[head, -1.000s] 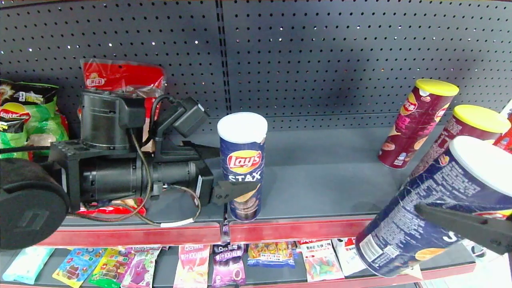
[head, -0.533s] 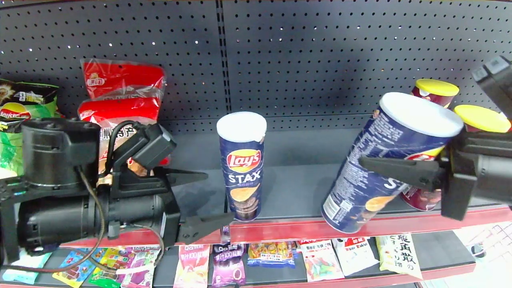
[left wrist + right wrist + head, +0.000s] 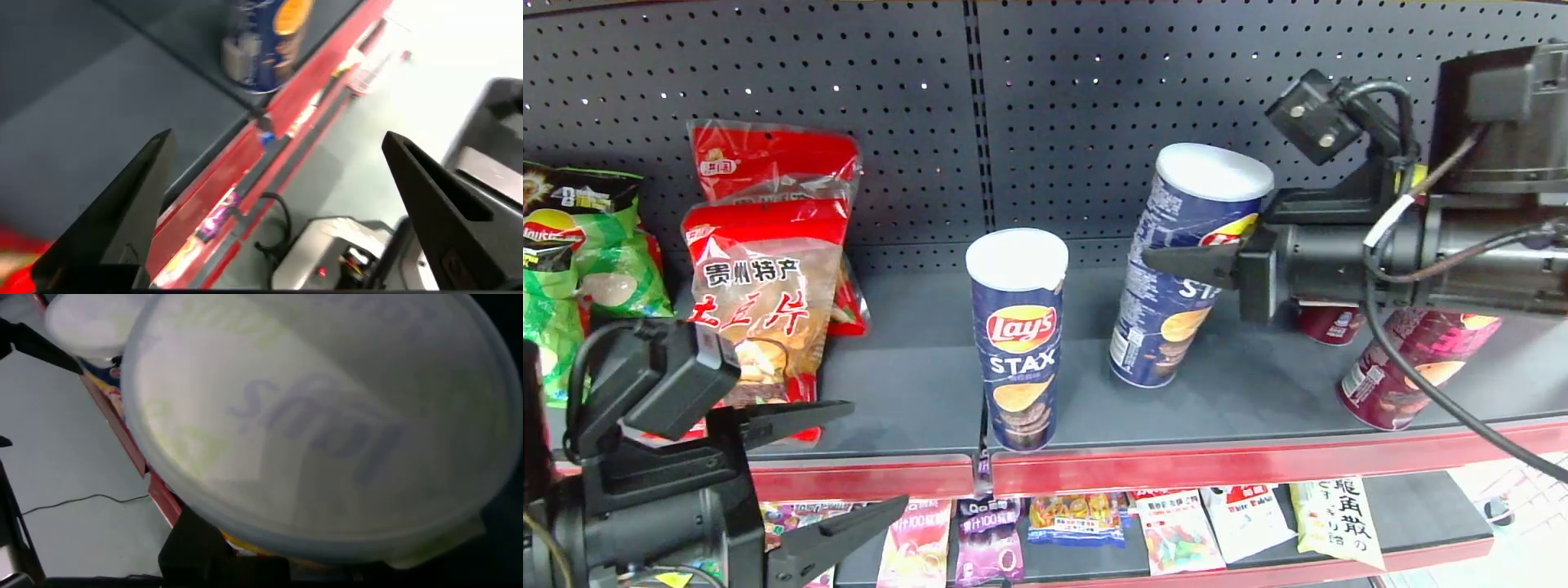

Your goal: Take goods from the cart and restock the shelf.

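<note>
A blue chip can (image 3: 1017, 335) with a white lid stands upright near the front edge of the grey shelf (image 3: 915, 384). To its right, my right gripper (image 3: 1164, 260) is shut on a second blue can (image 3: 1168, 327), which leans to the right with its base at the shelf surface. That can's lid (image 3: 327, 425) looms in the right wrist view, with the standing can's lid (image 3: 90, 322) beyond. My left gripper (image 3: 878, 453) is open, low at the left, in front of the shelf's red edge (image 3: 245, 180). The standing can (image 3: 261, 41) lies beyond the left gripper (image 3: 276, 139).
Two maroon cans stand at the shelf's right: one tilted (image 3: 1413, 367), one partly behind my right arm (image 3: 1327, 322). Red snack bags (image 3: 760, 294) and green chip bags (image 3: 572, 253) fill the left. Small packets (image 3: 1078, 523) line the lower shelf.
My right gripper carried its blue can back and left, from in front of the shelf edge onto the shelf. My left gripper stayed open and drew back down and left.
</note>
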Controlling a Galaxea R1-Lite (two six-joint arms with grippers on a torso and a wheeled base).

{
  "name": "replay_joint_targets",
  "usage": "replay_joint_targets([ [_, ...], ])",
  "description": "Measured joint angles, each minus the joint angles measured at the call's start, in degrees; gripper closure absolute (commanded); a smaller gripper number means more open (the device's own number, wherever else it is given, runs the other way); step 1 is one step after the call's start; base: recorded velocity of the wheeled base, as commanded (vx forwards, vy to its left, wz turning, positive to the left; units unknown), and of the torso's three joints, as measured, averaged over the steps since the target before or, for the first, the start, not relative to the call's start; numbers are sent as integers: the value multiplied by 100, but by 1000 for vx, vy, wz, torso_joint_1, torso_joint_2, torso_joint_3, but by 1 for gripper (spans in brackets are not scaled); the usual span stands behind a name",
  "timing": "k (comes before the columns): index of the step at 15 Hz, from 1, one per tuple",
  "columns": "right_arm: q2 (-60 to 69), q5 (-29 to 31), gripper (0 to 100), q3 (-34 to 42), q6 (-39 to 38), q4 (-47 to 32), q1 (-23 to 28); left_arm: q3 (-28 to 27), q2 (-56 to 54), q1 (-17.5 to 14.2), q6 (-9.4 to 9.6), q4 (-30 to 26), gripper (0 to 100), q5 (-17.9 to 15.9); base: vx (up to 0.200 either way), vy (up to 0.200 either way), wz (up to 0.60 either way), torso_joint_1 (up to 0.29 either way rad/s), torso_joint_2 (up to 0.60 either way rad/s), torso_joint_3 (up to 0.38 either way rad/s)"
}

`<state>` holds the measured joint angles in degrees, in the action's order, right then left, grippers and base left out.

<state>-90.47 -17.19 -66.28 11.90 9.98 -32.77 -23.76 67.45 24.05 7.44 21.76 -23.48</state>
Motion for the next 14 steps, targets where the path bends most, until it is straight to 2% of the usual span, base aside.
replay_joint_targets([
  [2, -451, -2, 100, -444, 96, -2, -27, 105, -312, -41, -20, -15, 0, 197, 0, 0, 0, 0, 0, 0],
  [4, -947, -13, 100, -1026, 145, 2, -44, 171, -618, -96, -163, -113, 0, 222, 0, 0, 0, 0, 0, 0],
  [7, -1629, -18, 100, -1833, 158, -2, -124, 276, -972, -129, -235, -215, 0, 227, 0, 0, 0, 0, 0, 0],
  [10, -2119, -13, 100, -2310, 158, -16, -236, 329, -1189, -140, -418, -215, 0, 244, 0, 0, 0, 0, 0, 0],
  [14, -2643, -11, 100, -2889, 156, -46, -284, 307, -1337, -148, -451, -213, 0, 279, 0, 0, 0, 0, 0, 0],
])
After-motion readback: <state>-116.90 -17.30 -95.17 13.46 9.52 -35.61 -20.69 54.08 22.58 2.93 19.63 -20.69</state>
